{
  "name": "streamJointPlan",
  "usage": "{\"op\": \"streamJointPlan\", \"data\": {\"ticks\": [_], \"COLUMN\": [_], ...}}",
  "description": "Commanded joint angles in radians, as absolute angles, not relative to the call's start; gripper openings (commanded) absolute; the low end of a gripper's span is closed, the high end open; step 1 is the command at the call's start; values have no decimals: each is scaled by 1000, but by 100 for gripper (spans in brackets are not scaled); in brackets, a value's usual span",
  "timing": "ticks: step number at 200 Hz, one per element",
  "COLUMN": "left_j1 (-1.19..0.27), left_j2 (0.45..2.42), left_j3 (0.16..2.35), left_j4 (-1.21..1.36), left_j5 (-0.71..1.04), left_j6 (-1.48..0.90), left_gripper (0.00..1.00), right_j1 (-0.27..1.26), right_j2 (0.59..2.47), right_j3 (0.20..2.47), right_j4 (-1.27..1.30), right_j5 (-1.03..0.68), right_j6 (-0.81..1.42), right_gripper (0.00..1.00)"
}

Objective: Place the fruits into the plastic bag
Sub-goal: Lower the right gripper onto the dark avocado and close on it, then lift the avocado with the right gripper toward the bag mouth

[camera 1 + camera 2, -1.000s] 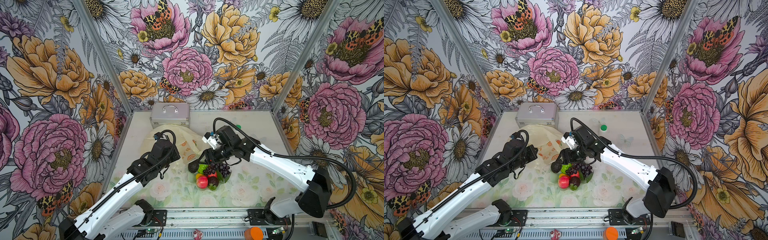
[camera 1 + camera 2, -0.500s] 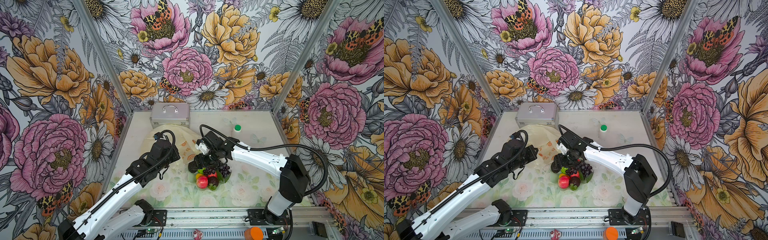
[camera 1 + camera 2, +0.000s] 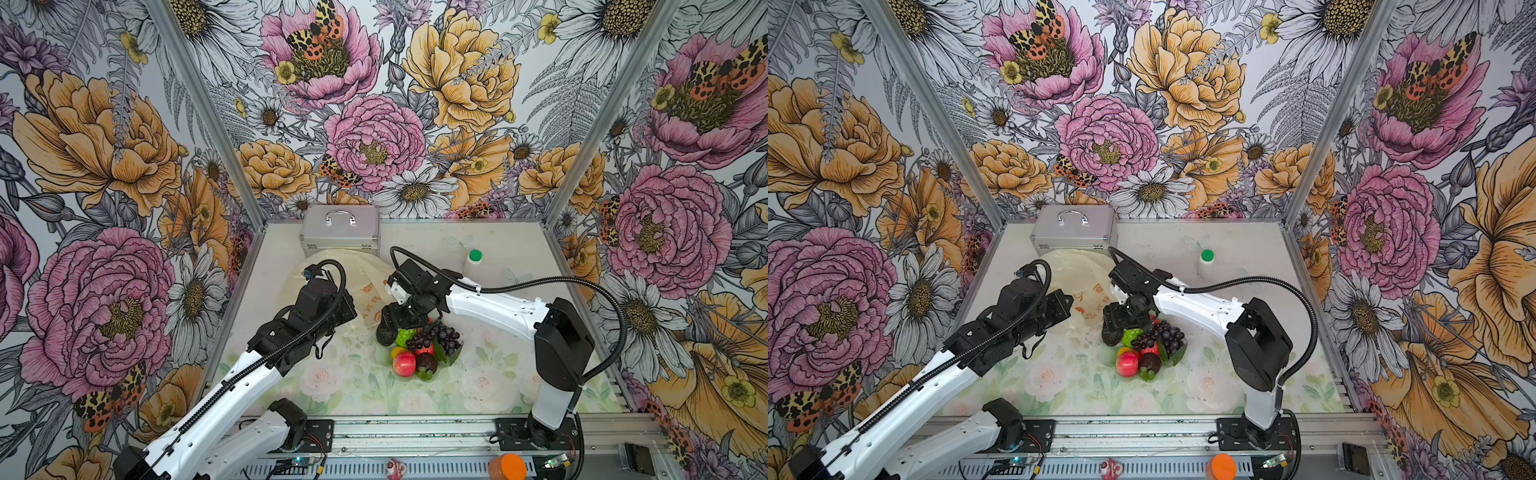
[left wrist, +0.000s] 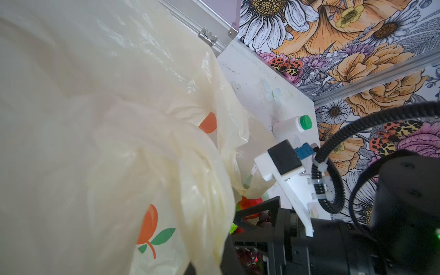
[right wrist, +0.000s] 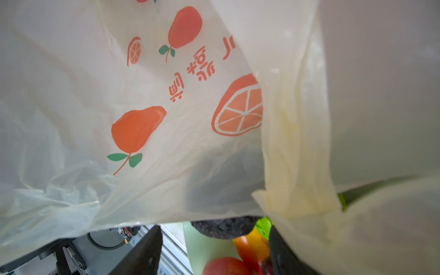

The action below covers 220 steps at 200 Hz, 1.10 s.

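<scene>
Avocado [image 5: 226, 225] lies just beyond the right gripper's [image 5: 214, 234] spread jaws.

Unreadable orange characters [image 5: 190, 71] on plastic bag [image 5: 71, 100]

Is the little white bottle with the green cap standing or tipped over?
Upright: in both top views the bottle stands on its base, green cap on top.

Just below frame centre, the fruits [image 3: 1148, 349] lie heaped together. The right gripper [image 3: 1113, 325] hangs over the dark avocado [image 3: 1111, 337], beside the plastic bag [image 3: 1086, 274].
</scene>
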<state>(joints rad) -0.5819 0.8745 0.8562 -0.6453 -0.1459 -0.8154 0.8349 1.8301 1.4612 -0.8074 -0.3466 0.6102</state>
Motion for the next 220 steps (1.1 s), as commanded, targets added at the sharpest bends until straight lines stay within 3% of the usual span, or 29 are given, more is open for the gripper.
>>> {"op": "streamJointPlan", "data": {"ticks": [1, 160, 200, 220], "left_j1": [-565, -534, -532, -533], "left_j2": [864, 873, 867, 865], "left_j3": [844, 835, 827, 824], "left_j4": [-616, -603, -604, -603], "left_j5": [-114, -80, -81, -81], "left_j6": [-792, -785, -792, -795], "left_gripper": [0, 0, 0, 0], "right_j1": [847, 896, 899, 899], "right_j2": [1864, 2007, 2013, 2008], "right_j3": [1516, 1642, 1641, 1641], "right_j4": [-844, -939, -949, -954], "right_j5": [-292, -229, -206, -184], "right_j6": [585, 491, 478, 477], "right_gripper": [73, 77, 72, 64]}}
